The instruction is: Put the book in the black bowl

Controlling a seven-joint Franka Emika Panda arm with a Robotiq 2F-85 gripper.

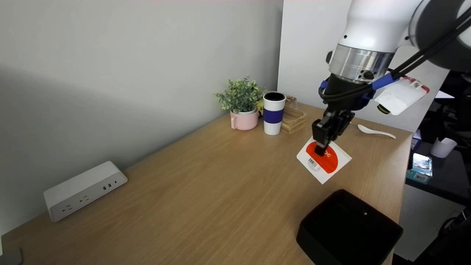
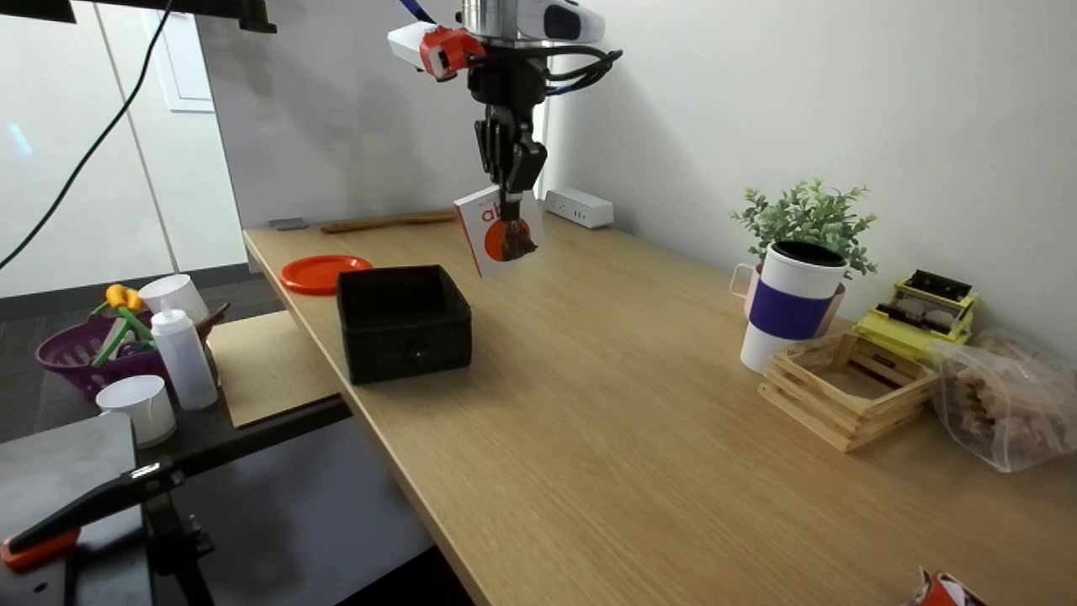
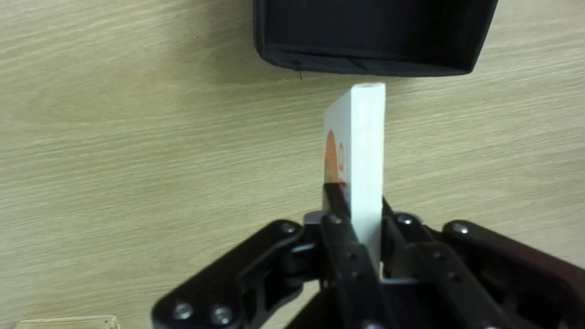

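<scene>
My gripper [image 1: 321,149] is shut on the book [image 1: 325,165] and holds it up off the desk. White with a red circle, the book hangs tilted, one corner downward, in an exterior view. In the wrist view its pale edge [image 3: 368,155] stands between the two fingers. The black bowl [image 2: 408,355], square and box-like, rests on the desk with its open side up. Nothing shows inside it. In the wrist view the bowl [image 3: 370,32] lies beyond the book's far end, and the book is beside it, not over it. Part of the cover is hidden behind a finger.
A red plate [image 2: 324,274] lies behind the bowl near the desk edge. By the wall stand a white-and-blue cup [image 1: 273,116], a plant in a pink pot [image 1: 245,120] and a wooden crate [image 2: 850,404]. A white power strip [image 1: 88,189] and a spoon [image 1: 375,132] also lie on the desk.
</scene>
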